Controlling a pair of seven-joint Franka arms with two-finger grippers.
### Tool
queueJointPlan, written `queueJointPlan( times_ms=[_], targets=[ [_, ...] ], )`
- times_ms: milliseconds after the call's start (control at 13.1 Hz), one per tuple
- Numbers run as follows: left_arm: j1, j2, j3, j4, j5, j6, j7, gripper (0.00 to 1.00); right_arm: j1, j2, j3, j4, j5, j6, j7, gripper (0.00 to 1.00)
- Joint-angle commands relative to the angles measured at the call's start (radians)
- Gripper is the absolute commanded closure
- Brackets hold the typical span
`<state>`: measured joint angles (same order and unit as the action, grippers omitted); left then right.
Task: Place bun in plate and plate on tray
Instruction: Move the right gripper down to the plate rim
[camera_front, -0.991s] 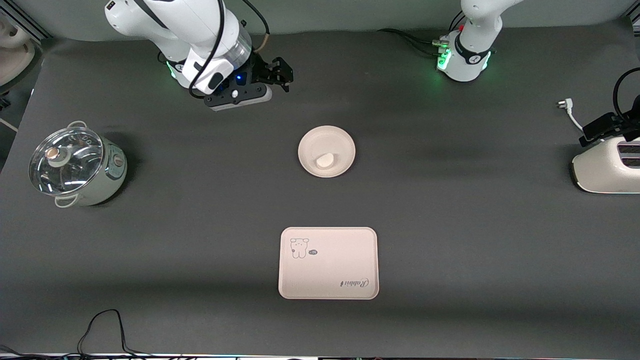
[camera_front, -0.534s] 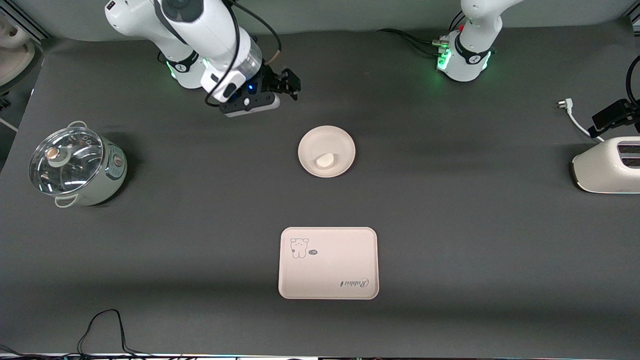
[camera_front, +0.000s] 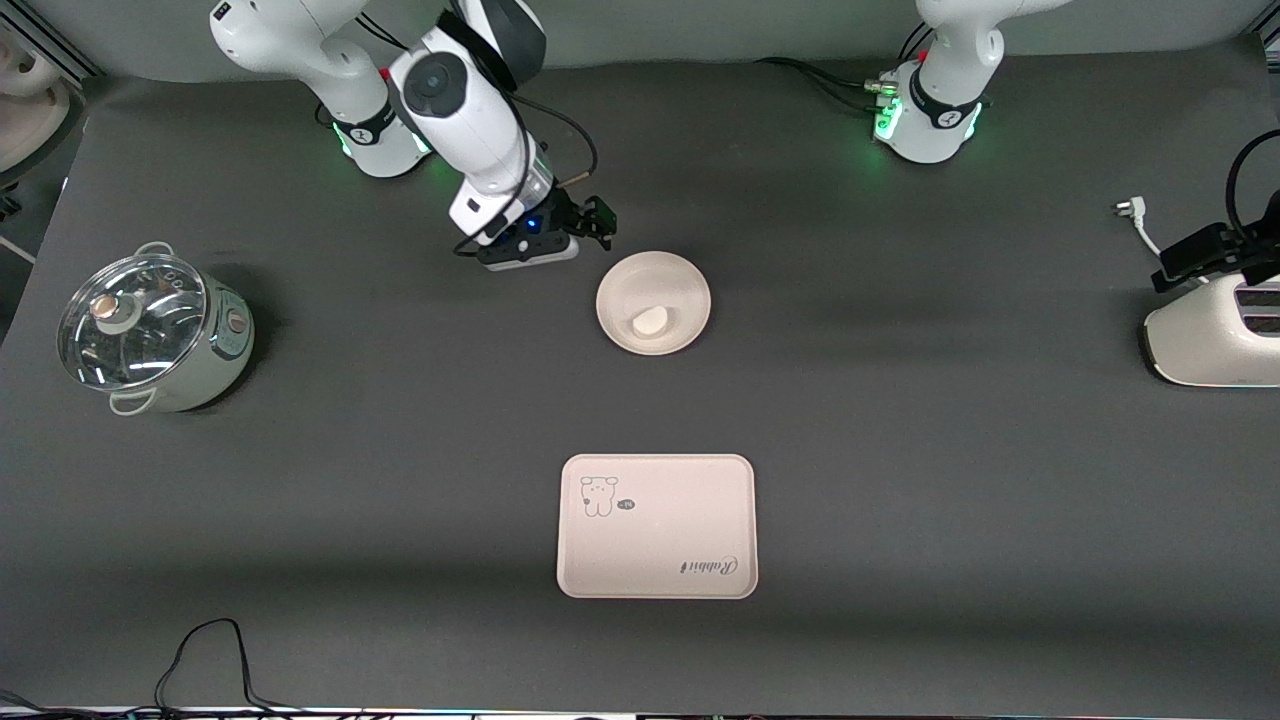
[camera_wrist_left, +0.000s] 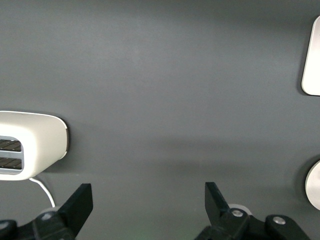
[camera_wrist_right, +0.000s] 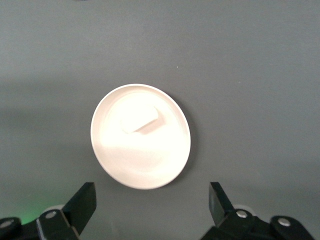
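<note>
The bun (camera_front: 650, 320) lies in the round plate (camera_front: 612, 285) at the table's middle. The tray (camera_front: 655, 530) with the "Rabbit" script lies empty, nearer the front camera than the plate. My right gripper (camera_front: 597, 218) is open and empty, just off the plate's rim on the right arm's side. In the right wrist view the plate (camera_wrist_right: 112, 165) with the bun (camera_wrist_right: 142, 122) shows ahead of the open gripper (camera_wrist_right: 150, 200). My left gripper (camera_front: 1185, 265) is open and empty above the toaster; its wrist view shows the open gripper (camera_wrist_left: 149, 200), the tray's corner (camera_wrist_left: 312, 60) and the plate's edge (camera_wrist_left: 315, 185).
A lidded pot (camera_front: 150, 330) stands at the right arm's end of the table. A white toaster (camera_front: 1215, 335) with a loose plug (camera_front: 1130, 210) stands at the left arm's end, also in the left wrist view (camera_wrist_left: 30, 145). A black cable (camera_front: 210, 650) lies near the front edge.
My right gripper has come down and moved toward the plate, from near its base to the plate's rim. The left gripper shifted a little by the toaster. Plate, bun and tray have not moved.
</note>
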<state>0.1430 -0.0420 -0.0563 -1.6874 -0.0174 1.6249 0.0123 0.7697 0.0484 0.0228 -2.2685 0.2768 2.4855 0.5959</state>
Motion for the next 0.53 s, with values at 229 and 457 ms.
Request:
queueJointPlan(
  times_ms=[229,457],
  targets=[
    [-0.082,0.013,0.075,0.031,0.019,-0.005,-0.020,0.00,0.039,0.209,-0.003,-0.071,0.009,0.363,-0.002,0.00],
    [-0.082,0.020,0.075,0.026,0.021,0.024,-0.009,0.00,0.056,0.309,-0.001,-0.072,0.010,0.481,-0.001,0.00]
  ],
)
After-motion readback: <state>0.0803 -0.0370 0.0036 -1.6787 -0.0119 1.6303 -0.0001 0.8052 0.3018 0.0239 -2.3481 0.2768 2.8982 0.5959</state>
